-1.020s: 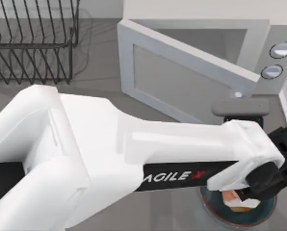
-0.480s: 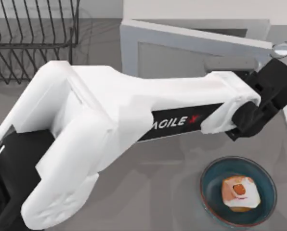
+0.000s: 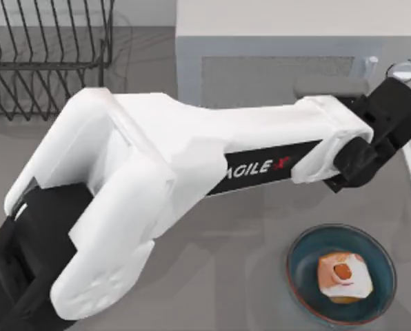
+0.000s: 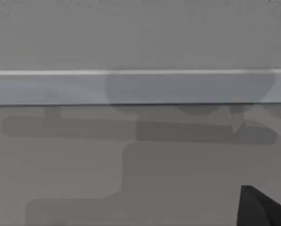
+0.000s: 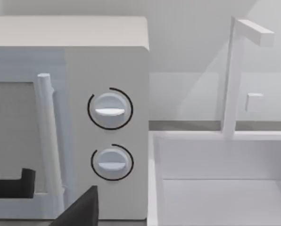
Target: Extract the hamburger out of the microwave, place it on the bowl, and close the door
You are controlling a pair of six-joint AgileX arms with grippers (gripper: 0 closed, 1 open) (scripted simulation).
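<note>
1. One hamburger (image 3: 342,276) sits centred in the bowl (image 3: 309,303) at the table's front right, with bare grey table (image 3: 247,234) between it and the microwave (image 3: 281,17).
2. Door (image 3: 274,72) lies flush across the microwave front; half a second ago it stood slightly ajar.
3. Left gripper (image 3: 392,114) is against the door's handle end, well apart from the bowl; cannot tell its finger state.
4. Right wrist view adds the handle (image 5: 48,136), two knobs (image 5: 110,110) and a white sink (image 5: 216,179) just beside the microwave.
</note>
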